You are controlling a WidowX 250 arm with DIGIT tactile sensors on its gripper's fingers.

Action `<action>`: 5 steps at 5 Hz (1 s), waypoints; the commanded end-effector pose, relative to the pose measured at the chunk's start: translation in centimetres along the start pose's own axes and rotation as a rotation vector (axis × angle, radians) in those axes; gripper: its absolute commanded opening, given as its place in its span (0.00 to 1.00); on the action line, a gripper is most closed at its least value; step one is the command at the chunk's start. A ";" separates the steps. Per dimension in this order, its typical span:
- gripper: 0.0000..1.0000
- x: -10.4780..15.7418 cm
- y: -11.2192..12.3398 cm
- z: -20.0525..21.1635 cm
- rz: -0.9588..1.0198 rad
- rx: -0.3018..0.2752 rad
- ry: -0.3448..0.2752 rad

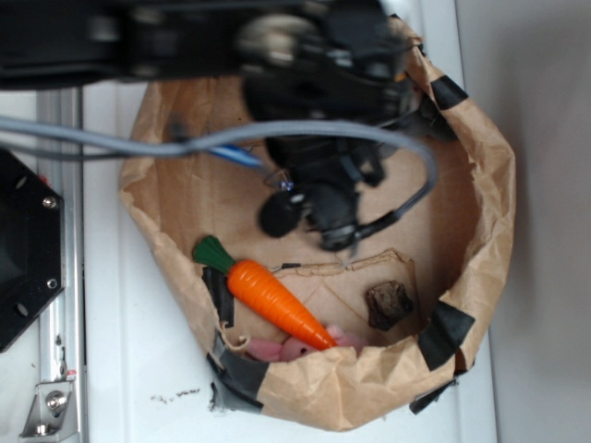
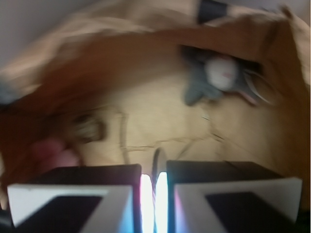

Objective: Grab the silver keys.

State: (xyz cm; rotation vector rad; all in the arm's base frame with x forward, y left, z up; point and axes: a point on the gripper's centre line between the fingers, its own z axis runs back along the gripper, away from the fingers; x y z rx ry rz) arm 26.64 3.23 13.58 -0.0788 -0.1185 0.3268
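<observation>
Fingers [image 2: 153,194] nearly closed on a thin ring, likely the keys [image 2: 157,165], inside the paper bag [image 1: 480,185]; lift straight, slowly

Blurred arm, hidden keys, things cut off at the edges

In the exterior view the arm [image 1: 305,55] is blurred and covers the middle of the paper bag [image 1: 480,185]; the pink toy [image 1: 286,349] is half hidden behind the bag wall. In the wrist view everything is blurred, the gripper [image 2: 154,194] is cut by the bottom edge, and only a thin silver ring [image 2: 156,165] shows between its pads.
</observation>
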 end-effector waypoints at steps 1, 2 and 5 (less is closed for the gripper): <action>0.00 0.4 -1.4 0.8 -0.110 -0.062 -0.044; 0.00 0.3 -1.1 1.3 -0.117 -0.089 -0.089; 0.00 0.0 -1.1 1.2 -0.196 -0.099 -0.268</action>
